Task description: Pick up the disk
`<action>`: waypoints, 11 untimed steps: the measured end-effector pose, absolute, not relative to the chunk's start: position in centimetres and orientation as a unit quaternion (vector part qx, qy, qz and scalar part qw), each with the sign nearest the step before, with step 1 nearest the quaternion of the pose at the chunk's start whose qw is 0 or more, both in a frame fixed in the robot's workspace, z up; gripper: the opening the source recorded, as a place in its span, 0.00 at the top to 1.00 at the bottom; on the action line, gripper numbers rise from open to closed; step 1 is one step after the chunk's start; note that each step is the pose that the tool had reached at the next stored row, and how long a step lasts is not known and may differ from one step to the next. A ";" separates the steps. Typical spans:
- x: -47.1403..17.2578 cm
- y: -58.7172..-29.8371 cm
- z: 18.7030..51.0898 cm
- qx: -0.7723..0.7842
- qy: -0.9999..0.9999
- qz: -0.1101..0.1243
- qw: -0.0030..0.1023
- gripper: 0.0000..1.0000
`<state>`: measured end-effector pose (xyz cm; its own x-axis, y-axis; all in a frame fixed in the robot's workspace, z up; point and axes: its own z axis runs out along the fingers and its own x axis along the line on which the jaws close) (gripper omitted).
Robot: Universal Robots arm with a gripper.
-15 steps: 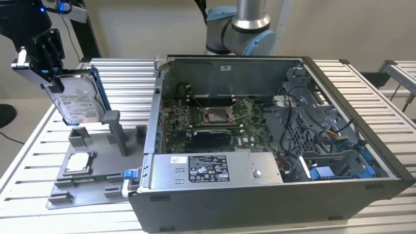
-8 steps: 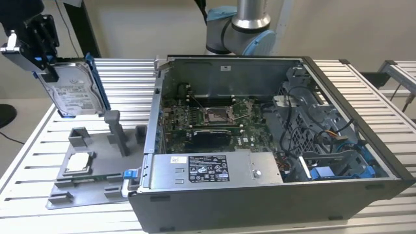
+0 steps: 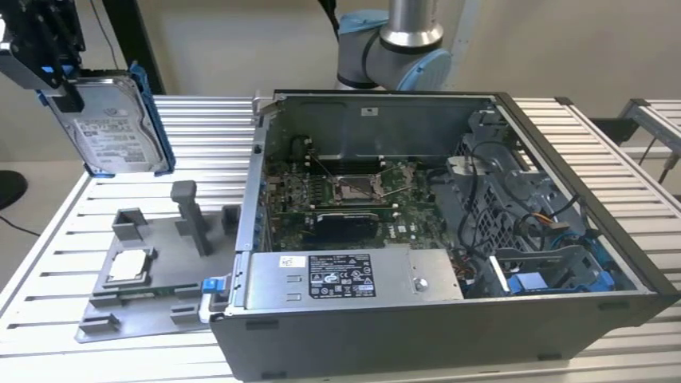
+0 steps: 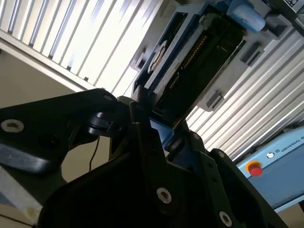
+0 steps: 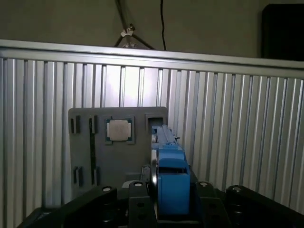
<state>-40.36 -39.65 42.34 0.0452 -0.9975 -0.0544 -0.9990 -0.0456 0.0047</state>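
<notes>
Clearly, the gripper (image 3: 64, 89) has its fingers (image 5: 137, 194) closed on the disk (image 3: 115, 120), clamping the blue bracket near its upper end. Well to the exterior view's left of the open computer case (image 3: 447, 319), the disk hangs upright in the air, its white label facing the camera, apart from the slatted aluminium table (image 3: 43, 239). In the first wrist view 2 black fingers flank the blue bracket's edge; in the second wrist view the disk's dark face runs away from the gripper. Below the disk and just beside the case's left wall lies a grey fixture plate (image 3: 159, 279) with upright posts; 1 square silver chip (image 3: 130, 266) sits in a recess on it. Inside the case, along the near wall, lies a long grey power supply (image 3: 352, 275) with a black label, and behind it the motherboard (image 3: 340, 191). Toward the case's right side is what may be a drive cage (image 3: 532, 271) with blue clips, tangled with cables. The arm's base joint (image 3: 399, 40) stands behind the case.
</notes>
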 end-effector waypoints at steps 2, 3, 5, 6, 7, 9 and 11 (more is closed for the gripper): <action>-40.4 -39.7 43.0 -0.723 0.691 0.022 0.017 1.00; -40.4 -39.7 43.4 -0.723 0.691 0.022 0.018 1.00; -40.4 -39.7 44.1 -0.723 0.691 0.022 0.018 1.00; -40.4 -39.7 44.5 -0.722 0.691 0.022 0.018 1.00; -40.4 -39.7 44.9 -0.722 0.691 0.022 0.018 1.00; -40.4 -39.8 45.8 -0.722 0.691 0.022 0.018 1.00; -40.4 -39.8 46.5 -0.722 0.691 0.022 0.018 1.00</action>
<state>-40.36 -39.80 46.54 0.0439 -0.9974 -0.0574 -0.9990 -0.0443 0.0047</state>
